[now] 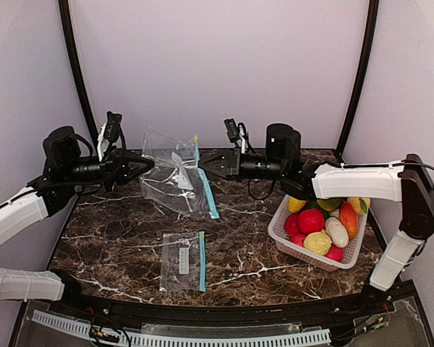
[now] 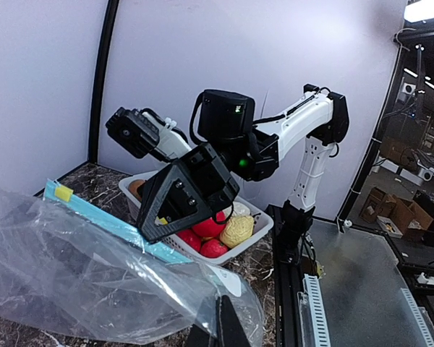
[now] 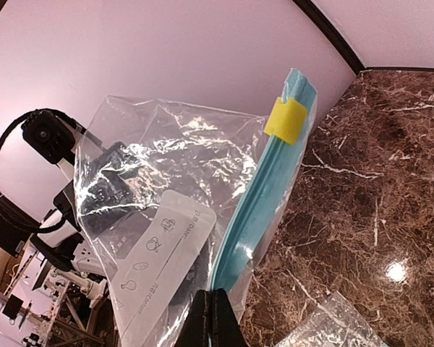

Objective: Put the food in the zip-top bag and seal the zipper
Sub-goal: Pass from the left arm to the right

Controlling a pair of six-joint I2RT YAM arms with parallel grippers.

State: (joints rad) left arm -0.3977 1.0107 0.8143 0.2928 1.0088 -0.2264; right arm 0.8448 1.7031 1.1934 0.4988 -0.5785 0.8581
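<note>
A large clear zip-top bag (image 1: 175, 179) hangs off the table between my two grippers. Its teal zipper strip (image 1: 205, 186) runs down the right side, with a yellow slider (image 1: 196, 138) at the far end. My left gripper (image 1: 146, 163) is shut on the bag's left edge (image 2: 79, 282); its fingertips (image 2: 220, 322) pinch the film. My right gripper (image 1: 202, 165) is shut on the teal zipper edge (image 3: 260, 210), seen at its fingertips (image 3: 212, 318). The food (image 1: 311, 220), toy fruits in red, yellow, orange and white, lies in a white basket (image 1: 276, 220) at the right.
A second, smaller zip-top bag (image 1: 182, 260) lies flat on the marble table near the front centre. The basket (image 2: 263, 223) sits close under the right arm. Black frame posts stand at the back corners.
</note>
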